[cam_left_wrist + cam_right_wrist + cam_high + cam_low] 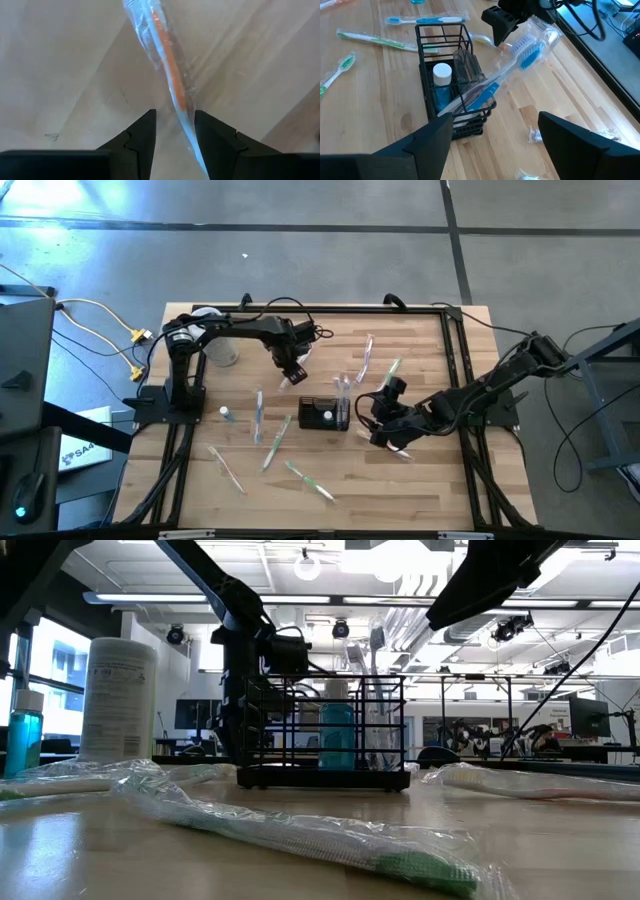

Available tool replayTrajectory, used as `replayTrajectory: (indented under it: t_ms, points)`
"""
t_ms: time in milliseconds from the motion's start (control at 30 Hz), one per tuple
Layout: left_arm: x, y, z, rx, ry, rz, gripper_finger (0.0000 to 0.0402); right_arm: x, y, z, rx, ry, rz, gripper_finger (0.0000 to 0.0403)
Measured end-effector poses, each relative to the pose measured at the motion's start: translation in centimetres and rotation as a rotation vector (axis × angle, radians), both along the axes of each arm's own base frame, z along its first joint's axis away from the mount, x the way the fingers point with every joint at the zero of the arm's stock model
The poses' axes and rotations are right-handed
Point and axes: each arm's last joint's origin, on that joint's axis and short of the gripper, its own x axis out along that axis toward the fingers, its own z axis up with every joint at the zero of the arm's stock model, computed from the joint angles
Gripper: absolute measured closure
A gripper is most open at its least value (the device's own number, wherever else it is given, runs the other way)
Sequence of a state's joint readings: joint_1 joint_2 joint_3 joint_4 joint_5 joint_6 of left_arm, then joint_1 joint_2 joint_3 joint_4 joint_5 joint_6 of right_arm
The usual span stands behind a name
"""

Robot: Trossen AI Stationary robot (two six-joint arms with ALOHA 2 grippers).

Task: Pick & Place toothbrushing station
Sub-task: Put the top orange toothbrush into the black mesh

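Note:
The black wire caddy (325, 413) stands on the table's middle; it also shows in the right wrist view (451, 85) and the low view (325, 735). It holds a blue bottle with a white cap (441, 82) and a wrapped blue toothbrush (507, 70) that leans out over its rim. My right gripper (378, 420) is open and empty just right of the caddy, and its fingers (495, 120) face it. My left gripper (290, 377) is open to the caddy's far left, over a wrapped orange toothbrush (170, 75) that lies on the table and passes between its fingers (175, 114). My left gripper points down over the orange toothbrush, one finger on each side of its handle (186, 117). The wrapper runs close by one finger (205, 132). I cannot tell whether it touches.
Several wrapped toothbrushes lie about: blue (258, 415) and green (275, 442) left of the caddy, green (308, 480) near the front, and others (365, 358) behind it. A white cylindrical container (222, 352) stands far left and a small bottle (226, 413) nearer. A toothbrush (400, 448) lies by my right gripper.

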State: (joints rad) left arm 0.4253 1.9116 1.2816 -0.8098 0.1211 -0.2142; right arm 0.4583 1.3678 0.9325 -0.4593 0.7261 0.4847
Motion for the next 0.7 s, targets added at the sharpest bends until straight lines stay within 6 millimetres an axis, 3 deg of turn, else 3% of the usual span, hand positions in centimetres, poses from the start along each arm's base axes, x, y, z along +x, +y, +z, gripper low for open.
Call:
replayTrajectory:
  t_ms: [367,467,600,700]
  points:
    - [0.3,0.0,-2.2,0.002,0.079,-0.040,0.0275,-0.1,0.0,-0.1,0.007,0.005,-0.010,0.0118]
    - [0.3,-0.2,-2.2,0.055,0.110,-0.061,0.0307,-0.1,0.0,-0.1,0.009,0.005,-0.011,0.0118]
    - [0.1,-0.3,-2.3,0.077,0.143,-0.090,0.0380,-0.1,0.0,-0.1,0.023,0.011,-0.004,0.0118]
    - [0.1,-0.4,-2.3,0.080,0.152,-0.091,0.0388,-0.1,0.0,-0.1,0.041,0.012,-0.002,0.0118]
